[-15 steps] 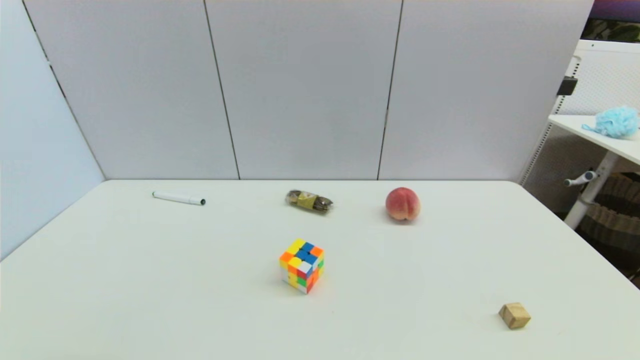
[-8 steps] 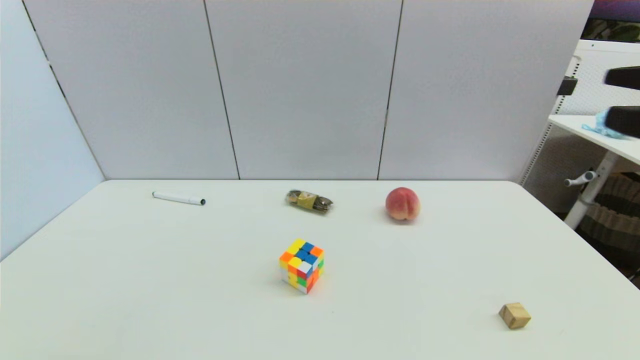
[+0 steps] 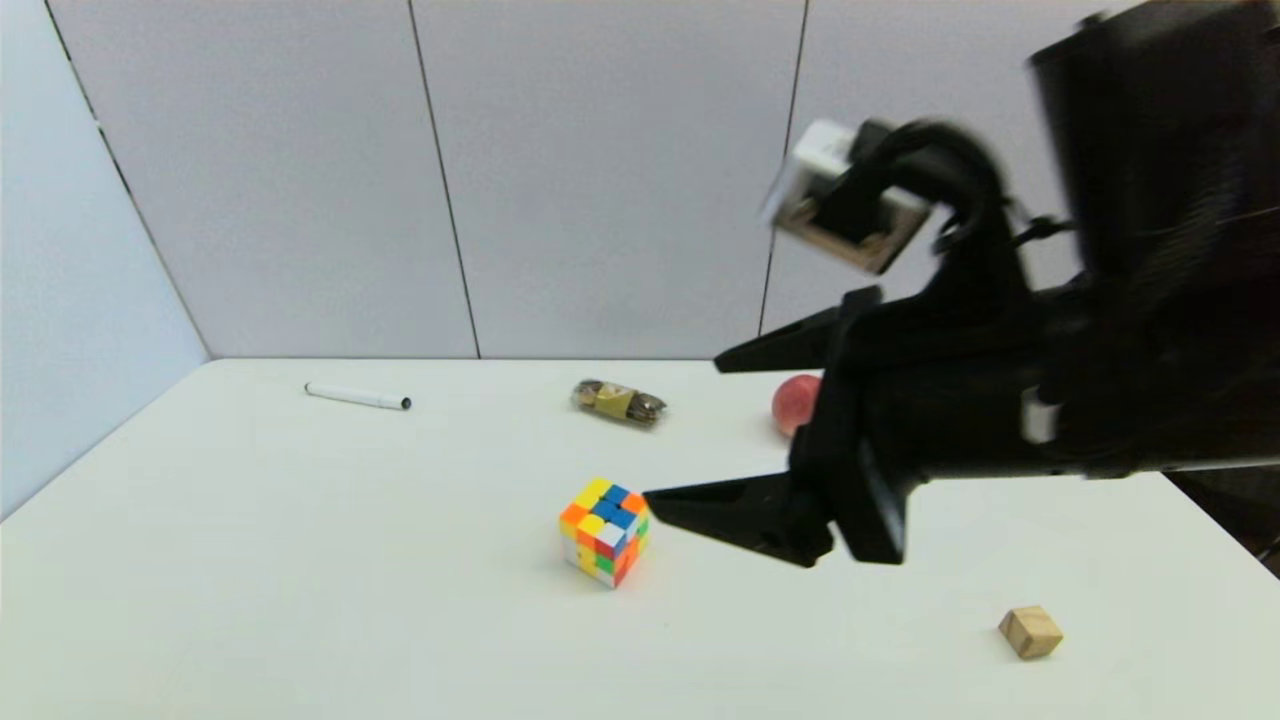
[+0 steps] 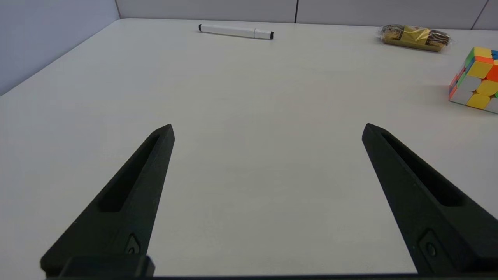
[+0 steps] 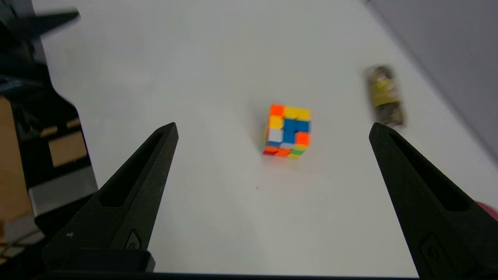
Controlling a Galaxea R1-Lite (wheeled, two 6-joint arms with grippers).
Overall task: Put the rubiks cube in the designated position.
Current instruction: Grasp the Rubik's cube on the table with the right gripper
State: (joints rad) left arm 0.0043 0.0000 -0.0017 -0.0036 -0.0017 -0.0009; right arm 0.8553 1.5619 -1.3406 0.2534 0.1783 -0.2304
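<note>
The rubiks cube (image 3: pixel 603 530), a scrambled mix of yellow, orange, blue, red, green and white, rests on the white table (image 3: pixel 300 600) near its middle. My right gripper (image 3: pixel 685 430) reaches in from the right, above the table and just right of the cube, open and holding nothing. From the right wrist, the cube (image 5: pixel 288 130) lies farther off between the spread fingers (image 5: pixel 148 171). My left gripper (image 4: pixel 267 128) is open and low over bare table, with the cube (image 4: pixel 474 79) off to one side; the head view does not show this gripper.
Along the back of the table lie a white pen (image 3: pixel 357 397), a wrapped snack packet (image 3: pixel 618 401) and a peach (image 3: pixel 795 400), half hidden by my right arm. A small wooden cube (image 3: pixel 1030 632) sits at the front right. Grey panels wall the back and left.
My right arm has swung in from the right edge of the head view to just right of the cube, covering part of the peach. The cube has not moved.
</note>
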